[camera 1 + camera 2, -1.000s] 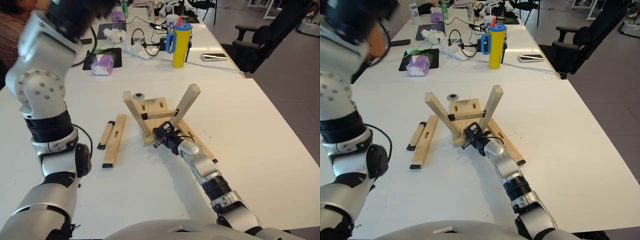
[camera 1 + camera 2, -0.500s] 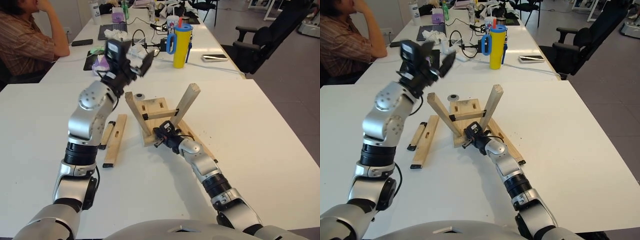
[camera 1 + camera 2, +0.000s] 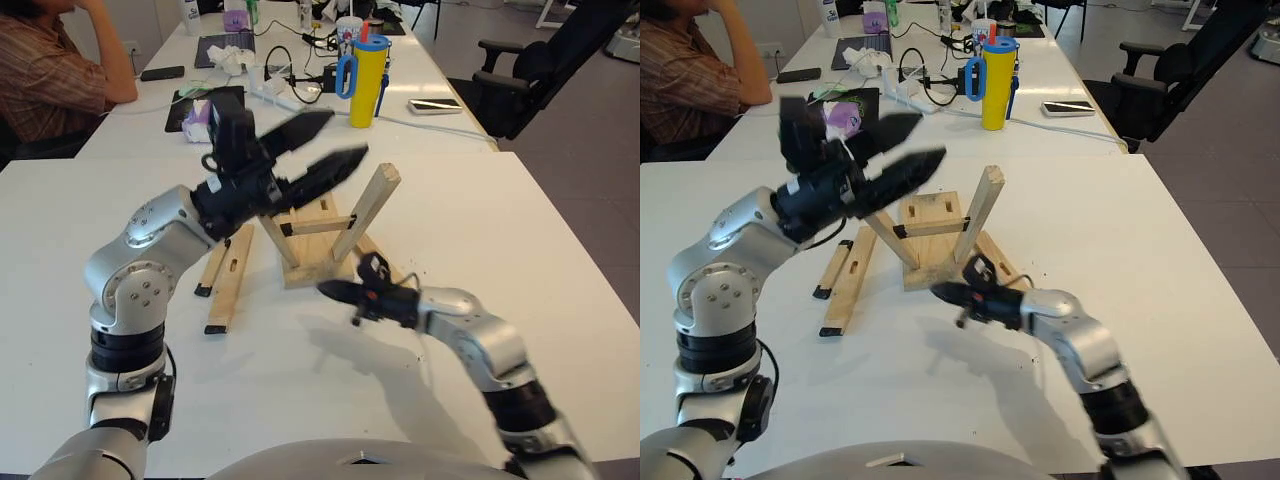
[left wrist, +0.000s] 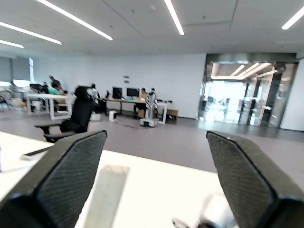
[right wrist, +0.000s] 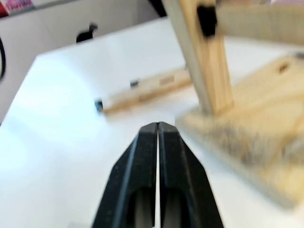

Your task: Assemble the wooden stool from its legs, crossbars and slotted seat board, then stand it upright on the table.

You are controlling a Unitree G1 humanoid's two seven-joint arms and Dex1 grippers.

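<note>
The left gripper (image 3: 345, 137) was held spread open over the stool (image 3: 318, 227), whose legs (image 3: 368, 208) could be knocked loose by it. The right gripper (image 3: 328, 289) was clenched empty.

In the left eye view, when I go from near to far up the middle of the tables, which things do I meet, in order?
The right gripper → partly built stool → yellow bottle.

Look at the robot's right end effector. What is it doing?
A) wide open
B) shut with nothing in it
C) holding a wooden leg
B: the right end effector has its black jaws pressed together, with nothing between them.
</note>
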